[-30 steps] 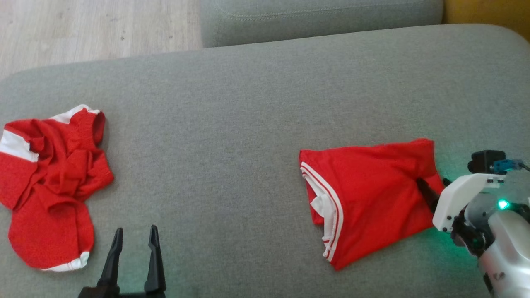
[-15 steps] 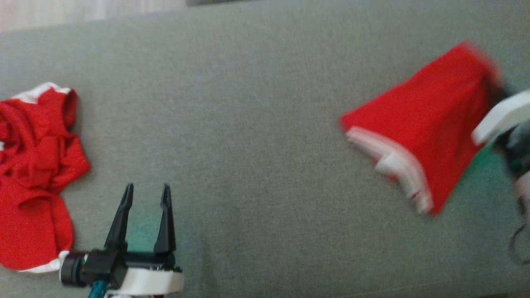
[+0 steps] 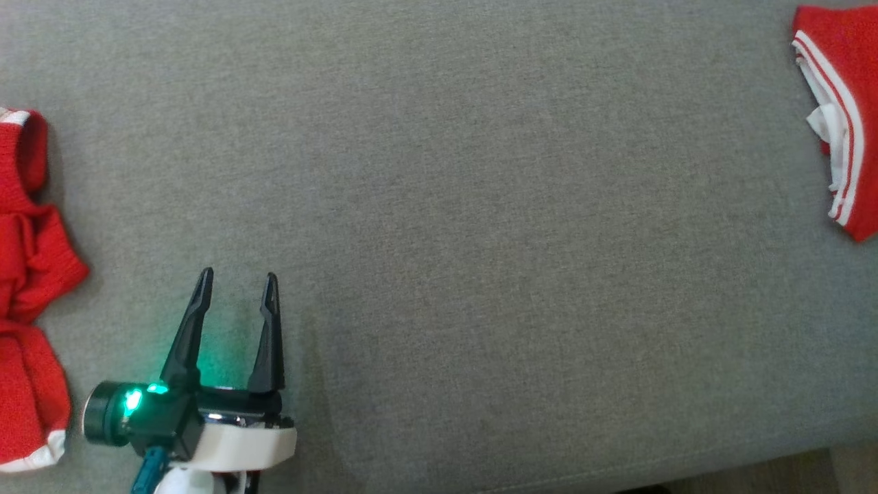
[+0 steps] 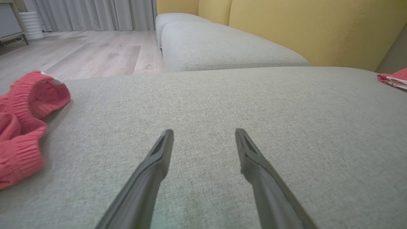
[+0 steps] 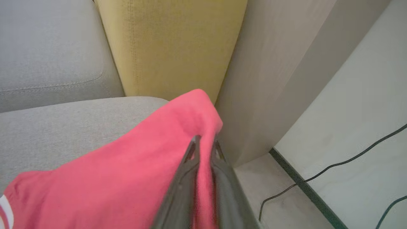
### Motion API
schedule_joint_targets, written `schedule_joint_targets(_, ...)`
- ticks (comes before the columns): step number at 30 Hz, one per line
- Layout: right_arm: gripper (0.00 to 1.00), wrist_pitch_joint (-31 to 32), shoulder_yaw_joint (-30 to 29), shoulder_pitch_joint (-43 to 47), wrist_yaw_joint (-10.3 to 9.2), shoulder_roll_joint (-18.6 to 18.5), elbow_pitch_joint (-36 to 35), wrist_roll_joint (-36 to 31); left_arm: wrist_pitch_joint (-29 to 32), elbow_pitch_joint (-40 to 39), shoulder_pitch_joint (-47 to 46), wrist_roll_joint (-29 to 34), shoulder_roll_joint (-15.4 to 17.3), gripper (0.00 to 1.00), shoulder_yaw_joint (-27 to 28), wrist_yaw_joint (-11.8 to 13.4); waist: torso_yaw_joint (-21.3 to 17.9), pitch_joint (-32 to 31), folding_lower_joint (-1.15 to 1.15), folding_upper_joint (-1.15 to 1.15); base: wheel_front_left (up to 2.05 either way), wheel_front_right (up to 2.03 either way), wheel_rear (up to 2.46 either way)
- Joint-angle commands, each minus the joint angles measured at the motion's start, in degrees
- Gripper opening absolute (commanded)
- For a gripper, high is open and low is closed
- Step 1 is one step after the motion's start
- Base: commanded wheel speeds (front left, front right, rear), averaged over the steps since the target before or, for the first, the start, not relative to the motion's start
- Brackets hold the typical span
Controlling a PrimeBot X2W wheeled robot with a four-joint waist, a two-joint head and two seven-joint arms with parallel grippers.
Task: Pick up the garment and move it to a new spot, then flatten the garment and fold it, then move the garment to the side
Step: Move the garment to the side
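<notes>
Right claw [image 5: 205, 142] pinches the red garment [image 5: 127, 171], white-striped hem [image 3: 848, 130]

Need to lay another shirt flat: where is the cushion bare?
The grey cushion lies bare across its middle, between the crumpled red garment at left and the folded red garment at right. Tighter beside the open left hand.

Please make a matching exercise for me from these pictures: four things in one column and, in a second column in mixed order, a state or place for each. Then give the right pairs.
Column one
1. left gripper
2. right gripper
3. crumpled red garment
4. folded red garment

Column two
A. at the head view's left edge, untouched
B. open, holding nothing
C. held at one edge, at the head view's right edge
D. shut on red cloth

Pairs: 1-B, 2-D, 3-A, 4-C
</notes>
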Motion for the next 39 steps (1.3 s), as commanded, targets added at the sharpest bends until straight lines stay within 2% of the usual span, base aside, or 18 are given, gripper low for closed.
schedule_joint_targets(1,1.00,-1.54,-1.07,-0.84,0.42,-1.19,-0.81,-3.59,-0.55,-1.89,0.03,0.64,0.73,1.00,2.19,-0.13,-0.48,0.20,-0.01,0.00,0.00,0.00,0.00)
schedule_joint_targets(5,1.00,-3.41,-5.33,-0.98,0.42,0.10,-2.44,-11.26,-0.55,-1.93,-0.10,0.72,0.54,1.00,2.03,-0.06,-0.81,-0.48,-0.01,0.00,0.00,0.00,0.00)
schedule_joint_targets(8,1.00,-4.02,-10.43,0.21,0.42,3.79,-6.96,-15.06,-0.55,-1.83,0.17,0.32,0.32,1.00,2.13,0.05,-0.99,-2.09,-0.01,0.00,0.00,0.00,0.00)
schedule_joint_targets(13,1.00,-4.14,-15.20,7.36,0.42,11.80,-21.93,-18.78,-0.55,-1.03,0.73,-0.59,-0.06,1.00,2.52,0.29,-0.75,-5.98,-0.01,0.00,0.00,0.00,0.00)
schedule_joint_targets(14,1.00,-4.14,-15.20,7.36,0.42,11.80,-21.93,-18.78,-0.55,-1.03,0.73,-0.59,-0.06,1.00,2.52,0.29,-0.75,-5.98,-0.01,0.00,0.00,0.00,0.00)
schedule_joint_targets(15,1.00,-4.15,-15.38,9.55,0.42,13.36,-25.34,-19.20,-0.55,-0.79,0.91,-1.05,-0.16,1.00,2.69,0.30,-0.72,-7.06,-0.01,0.00,0.00,0.00,0.00)
schedule_joint_targets(19,1.00,-4.16,-11.92,19.16,0.42,19.73,-36.63,-18.95,-0.55,0.19,2.62,-2.59,-0.56,1.00,3.14,0.83,-0.79,-11.86,-0.01,0.00,0.00,0.00,0.00)
schedule_joint_targets(26,1.00,-4.16,-2.42,37.51,0.42,26.39,-51.68,-13.26,-0.55,2.50,5.75,-4.87,-0.88,1.00,4.00,1.91,0.01,-18.85,-0.01,0.00,0.00,0.00,0.00)
schedule_joint_targets(31,1.00,-4.17,2.60,47.61,0.42,29.38,-55.66,-10.58,-0.55,4.21,7.40,-5.95,-0.91,1.00,4.30,2.72,0.90,-21.61,-0.01,0.00,0.00,0.00,0.00)
schedule_joint_targets(39,1.00,-4.17,5.34,57.98,0.42,31.47,-55.47,-9.35,-0.55,5.29,8.87,-6.37,-0.92,1.00,4.04,2.98,2.45,-23.18,-0.01,0.00,0.00,0.00,0.00)
